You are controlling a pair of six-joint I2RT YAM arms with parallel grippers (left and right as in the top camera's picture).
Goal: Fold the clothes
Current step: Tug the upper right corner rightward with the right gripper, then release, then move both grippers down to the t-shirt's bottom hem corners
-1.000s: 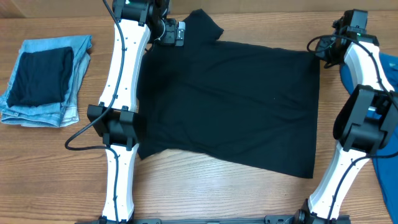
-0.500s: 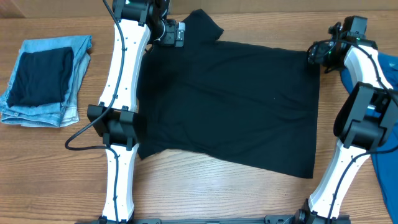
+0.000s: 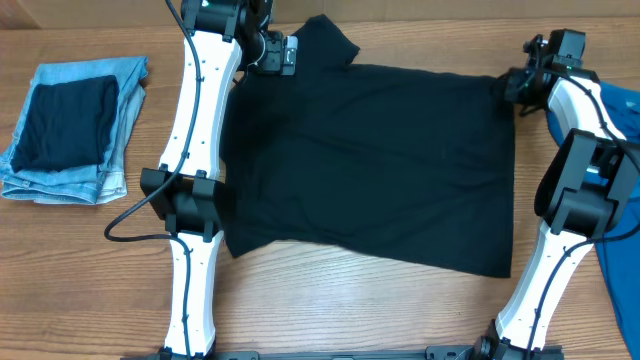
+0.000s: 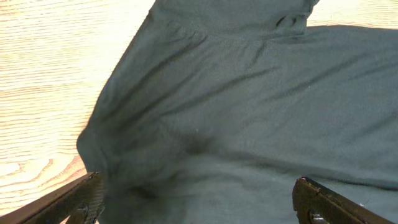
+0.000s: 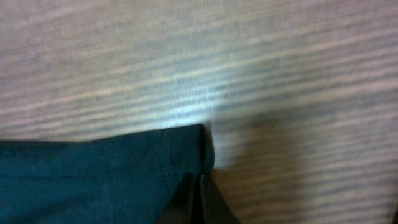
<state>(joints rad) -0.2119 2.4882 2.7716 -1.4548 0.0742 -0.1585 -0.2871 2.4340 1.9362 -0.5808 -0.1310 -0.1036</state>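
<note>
The clothes (image 3: 370, 170), a black T-shirt, lie spread flat across the middle of the table. My right gripper (image 3: 512, 85) is at the shirt's far right corner. In the right wrist view its jaws (image 5: 200, 180) are pressed together on the hemmed corner of the shirt (image 5: 112, 180), just above the wood. My left gripper (image 3: 278, 52) hangs over the far left part near the sleeve (image 3: 325, 40). In the left wrist view it (image 4: 198, 182) stands wide open above wrinkled black fabric (image 4: 249, 93), with nothing between the fingers.
Folded light-blue jeans (image 3: 120, 90) with a dark folded garment (image 3: 65, 125) on top lie at the left. A bright blue garment (image 3: 622, 110) lies at the right edge behind the right arm. A black cable (image 3: 125, 225) loops beside the left arm's elbow.
The right gripper reached in to the shirt's far right corner and shut on it. The shirt's right edge has shifted slightly to the right. The left arm has not moved.
</note>
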